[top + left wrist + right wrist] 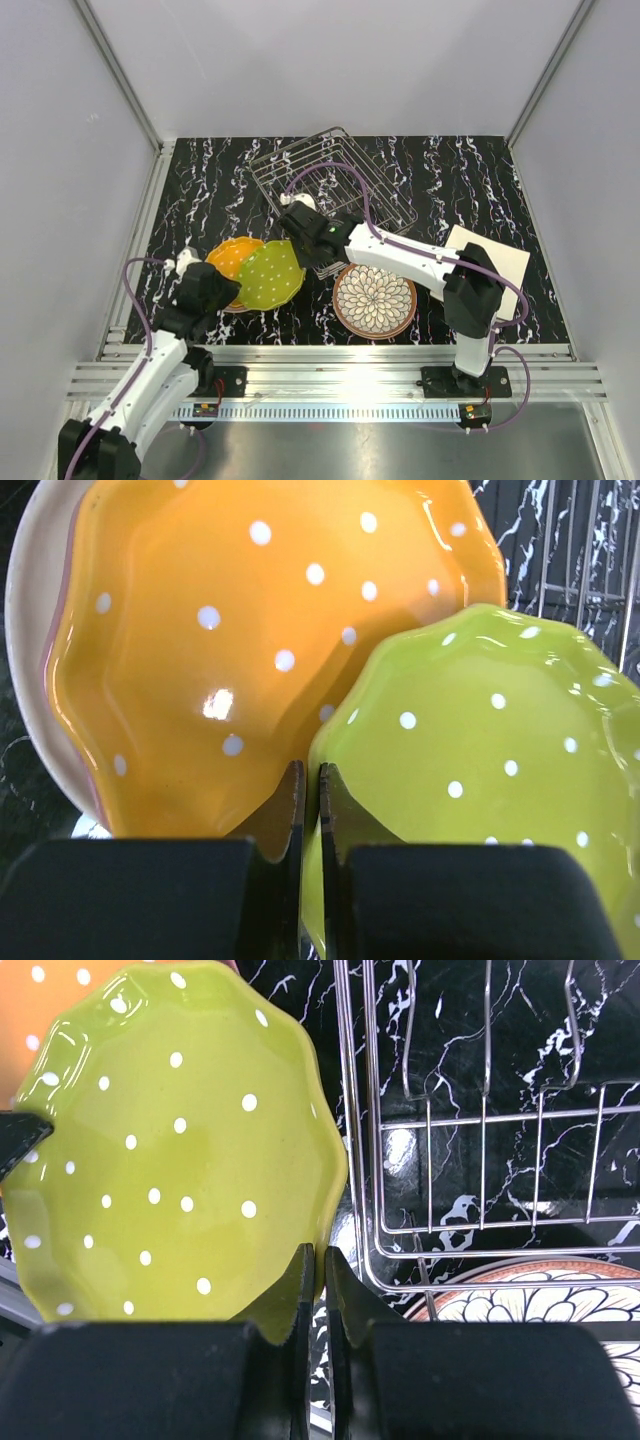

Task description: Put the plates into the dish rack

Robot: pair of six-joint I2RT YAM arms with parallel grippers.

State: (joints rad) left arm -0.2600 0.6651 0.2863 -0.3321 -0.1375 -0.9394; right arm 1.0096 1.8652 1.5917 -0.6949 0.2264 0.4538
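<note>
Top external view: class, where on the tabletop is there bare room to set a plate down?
Bare tabletop lies back-left, between the left wall and the dish rack, behind the orange plate, and back-right, between the rack and the right wall, behind the cream plate. Crowded: front centre, around lime-green plate and petal-patterned plate.

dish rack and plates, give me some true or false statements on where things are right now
The dish rack holds no plates. True.
The lime-green plate is inside the rack. False: it is outside it, partly covering the orange plate.
The orange plate has white dots. True.
The petal-patterned plate stands upright in the rack. False: it lies flat on the table, in front of the rack.
The left gripper is wide open. False: it is closed on the lime-green plate's rim.
</note>
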